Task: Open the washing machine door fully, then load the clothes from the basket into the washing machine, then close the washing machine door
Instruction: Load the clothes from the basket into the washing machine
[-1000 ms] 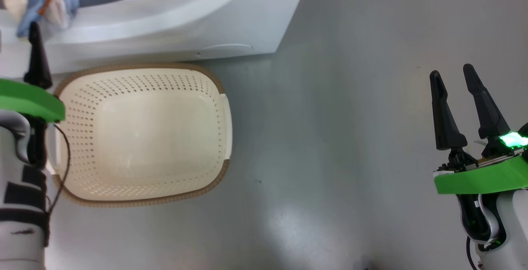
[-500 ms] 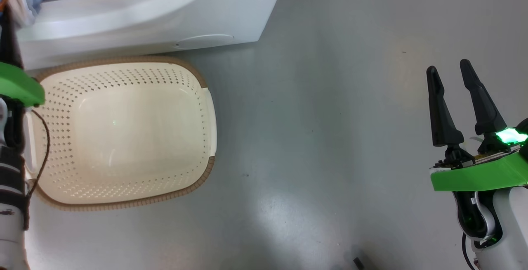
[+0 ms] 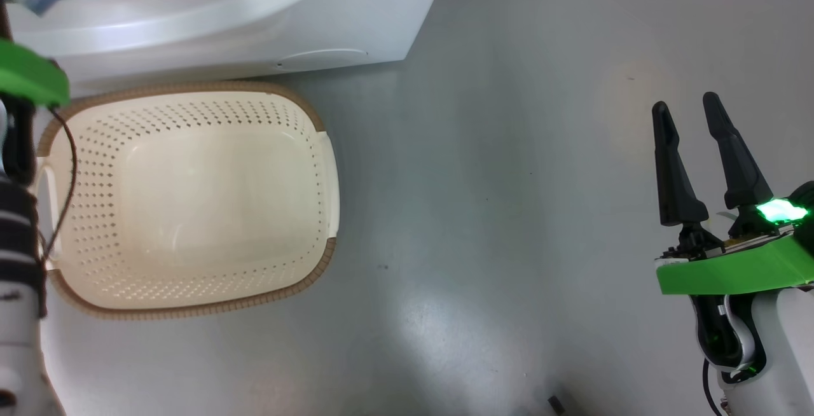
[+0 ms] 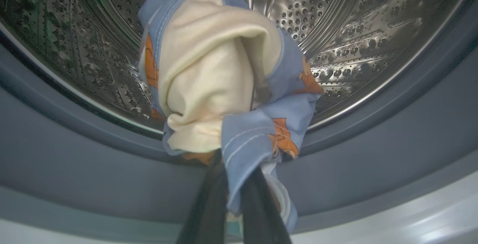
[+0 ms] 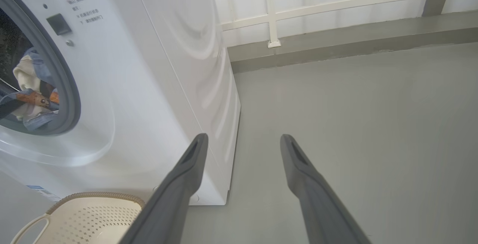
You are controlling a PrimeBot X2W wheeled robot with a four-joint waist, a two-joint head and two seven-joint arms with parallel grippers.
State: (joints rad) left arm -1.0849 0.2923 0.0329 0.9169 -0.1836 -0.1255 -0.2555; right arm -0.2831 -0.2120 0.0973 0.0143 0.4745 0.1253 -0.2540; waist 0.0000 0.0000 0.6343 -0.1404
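clothes: blue printed bundle, cream lining outward, at the mouth of the washing machine, draped over the gasket lower lip, not yet down in the drum. left gripper fingers pressed together, pinching a blue fold. My call: carry it farther in past the lip before releasing, since limp cloth could slide back out over smooth rubber. Drum is ribbed perforated steel. basket, perforated cream plastic with a woven-look rim, sits near the machine's foot, bottom bare. right gripper fingers spread, holding nothing, over the glossy grey floor on the right.
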